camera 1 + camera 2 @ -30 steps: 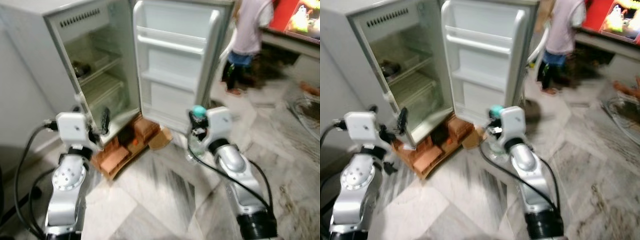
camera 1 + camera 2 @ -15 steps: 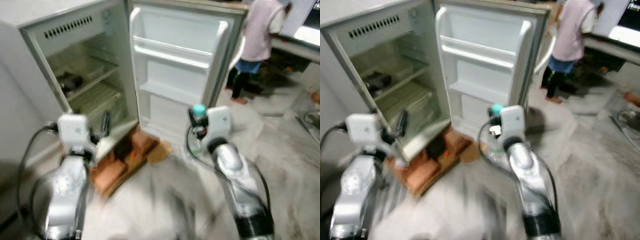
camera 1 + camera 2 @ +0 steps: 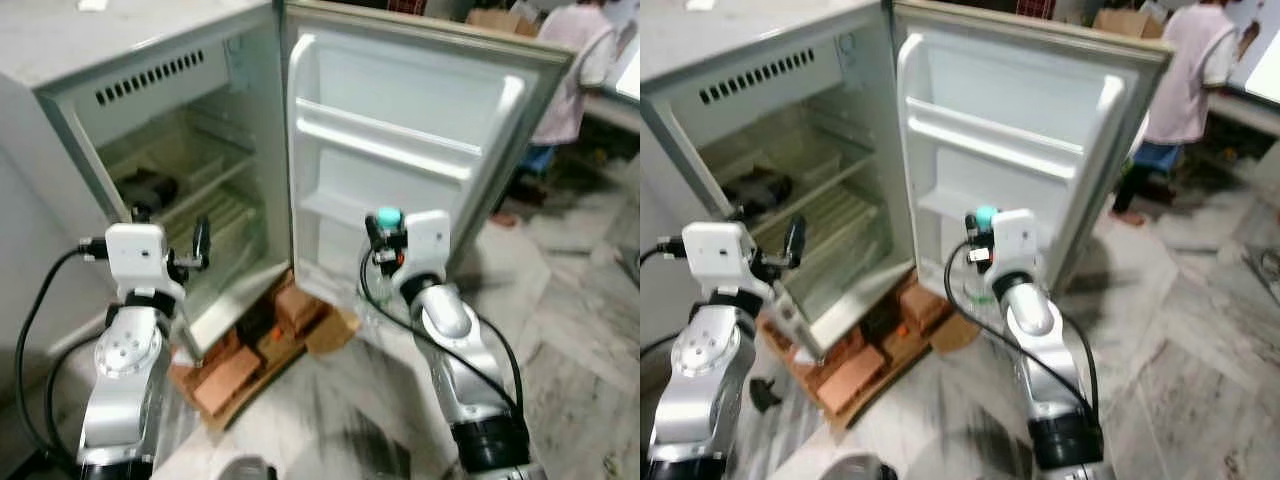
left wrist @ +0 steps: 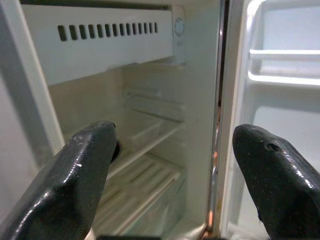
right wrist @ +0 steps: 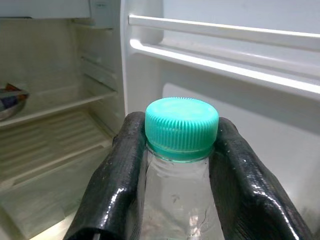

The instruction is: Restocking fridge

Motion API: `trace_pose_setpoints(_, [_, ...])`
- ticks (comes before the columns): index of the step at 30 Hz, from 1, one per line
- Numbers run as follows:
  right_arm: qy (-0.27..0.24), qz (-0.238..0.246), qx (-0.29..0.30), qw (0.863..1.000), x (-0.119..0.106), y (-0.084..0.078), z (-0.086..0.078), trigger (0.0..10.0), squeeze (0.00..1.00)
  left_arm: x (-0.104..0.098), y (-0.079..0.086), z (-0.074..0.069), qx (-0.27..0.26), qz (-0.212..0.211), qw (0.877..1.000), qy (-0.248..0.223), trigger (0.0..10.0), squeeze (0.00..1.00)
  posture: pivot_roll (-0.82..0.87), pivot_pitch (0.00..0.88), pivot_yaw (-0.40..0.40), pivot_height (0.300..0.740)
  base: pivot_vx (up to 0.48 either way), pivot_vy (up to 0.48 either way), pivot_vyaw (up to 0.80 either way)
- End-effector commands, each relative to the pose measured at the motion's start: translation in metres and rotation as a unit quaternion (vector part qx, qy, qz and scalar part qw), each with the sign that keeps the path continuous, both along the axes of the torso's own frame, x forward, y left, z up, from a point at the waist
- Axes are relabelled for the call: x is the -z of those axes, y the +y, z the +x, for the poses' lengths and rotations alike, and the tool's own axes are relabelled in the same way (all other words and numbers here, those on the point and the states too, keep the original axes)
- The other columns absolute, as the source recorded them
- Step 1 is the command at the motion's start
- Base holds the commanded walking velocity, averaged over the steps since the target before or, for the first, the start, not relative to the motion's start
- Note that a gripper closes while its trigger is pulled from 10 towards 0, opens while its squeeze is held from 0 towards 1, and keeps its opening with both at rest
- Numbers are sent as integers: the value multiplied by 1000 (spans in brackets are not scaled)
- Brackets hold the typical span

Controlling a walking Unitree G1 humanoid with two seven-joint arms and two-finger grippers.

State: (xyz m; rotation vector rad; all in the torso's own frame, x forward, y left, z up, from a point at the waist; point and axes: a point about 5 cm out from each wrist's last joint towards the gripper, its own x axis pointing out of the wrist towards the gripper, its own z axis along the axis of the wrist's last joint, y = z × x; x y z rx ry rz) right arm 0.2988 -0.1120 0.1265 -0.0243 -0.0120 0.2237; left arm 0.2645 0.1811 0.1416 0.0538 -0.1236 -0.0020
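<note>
- A small fridge (image 3: 150, 70) is standing open across the upper half of the frame, its door (image 3: 420, 160) swung wide at upper centre, the door's rails (image 3: 385, 145) sitting bare
- The right gripper (image 5: 175, 165) is clamping a clear bottle (image 5: 172, 200) by the neck just under its teal cap (image 5: 182, 127), jaws closed on either side; the bottle is hanging upright at centre frame, long axis vertical, directly in front of the lower part of the door
- The left gripper (image 4: 175, 165) is hovering at mid-left with its jaws spread wide and holding nothing, aimed into the fridge cabinet, where plastic shelves (image 3: 215, 215) and a dark item (image 3: 150, 188) on the upper shelf are showing
- The right arm appears the nearer one to the door rails, which are lying above and beyond the cap, so the bottle would likely need lifting and easing forward, kept upright
- Bricks (image 3: 235, 365) are propping the fridge off the marble floor (image 3: 570, 340)
- A person (image 3: 575, 70) is standing at upper right
</note>
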Motion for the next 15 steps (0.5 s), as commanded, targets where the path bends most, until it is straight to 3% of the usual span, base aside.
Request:
trace_pose_setpoints(1, [-4,-8,18,1000,0,-11,0,10000,0,1,-6,0,14,3,1000,4,10000,0,87,5,-41,740,251,409,0])
trace_pose_setpoints(3, [-3,-9,19,1000,0,-11,0,10000,0,1,-6,0,16,1,1000,3,10000,0,85,2,-40,740,261,368,0])
trace_pose_setpoints(14, [-2,-12,44,999,-2,-17,5,10000,0,-3,-10,-1,22,-8,1000,-1,10000,0,93,9,-52,740,0,0,0])
trace_pose_setpoints(15, [3,-12,47,999,0,-18,6,10000,0,-1,-10,-2,21,-8,1000,2,10000,0,93,12,-52,740,0,0,-800])
